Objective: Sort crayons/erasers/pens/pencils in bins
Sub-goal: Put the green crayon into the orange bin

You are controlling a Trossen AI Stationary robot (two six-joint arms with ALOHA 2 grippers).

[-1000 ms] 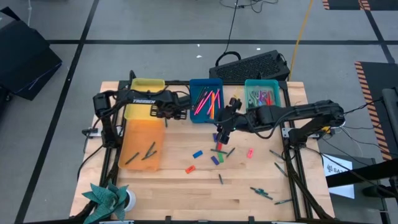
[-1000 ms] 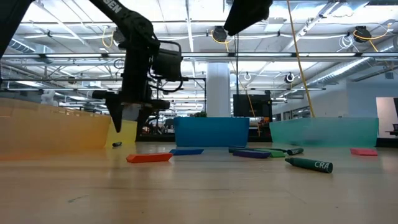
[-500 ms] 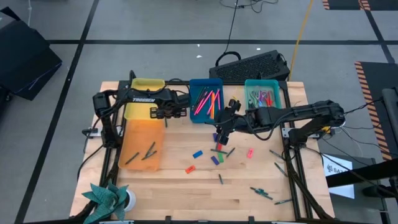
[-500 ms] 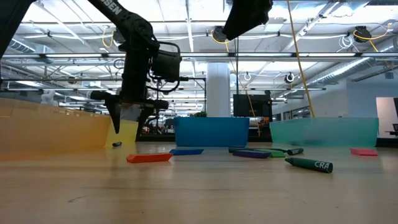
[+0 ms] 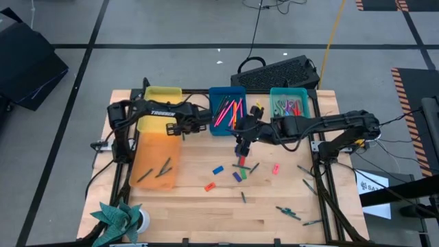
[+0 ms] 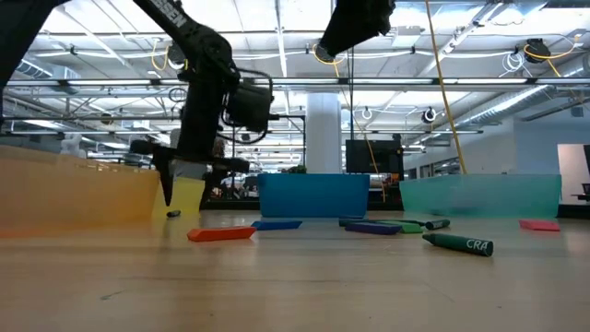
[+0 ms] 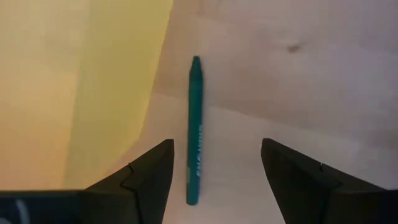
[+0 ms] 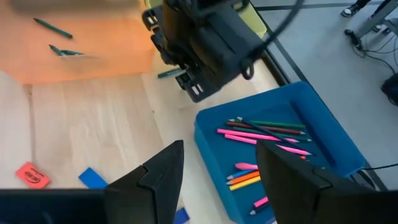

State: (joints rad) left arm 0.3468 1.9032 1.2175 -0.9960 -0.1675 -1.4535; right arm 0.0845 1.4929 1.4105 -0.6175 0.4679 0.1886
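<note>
A green stick (image 7: 194, 130) lies flat on the table beside the orange bin (image 5: 154, 154). My left gripper (image 7: 214, 158) hangs open over it, fingers pointing down, one on each side without touching; the low view shows this gripper (image 6: 167, 187) just above the table. My right gripper (image 8: 221, 165) is open and empty, raised near the blue bin (image 5: 226, 110), which holds pink and orange sticks. Blue (image 5: 218, 169), red (image 5: 210, 186), purple (image 5: 238, 176) and pink (image 5: 276, 169) erasers lie on the table's middle.
The yellow bin (image 5: 159, 96) and the teal bin (image 5: 289, 103) stand along the far edge, with a black case (image 5: 278, 72) behind them. Green sticks (image 5: 288, 213) lie scattered at the near right. A green leafy object (image 5: 120, 219) sits at the near left corner.
My left gripper has moved a little toward the table's left edge and slightly down, over the green stick by the orange bin. My right gripper has shifted toward the left, nearer the blue bin's near edge. Nothing on the table has moved.
</note>
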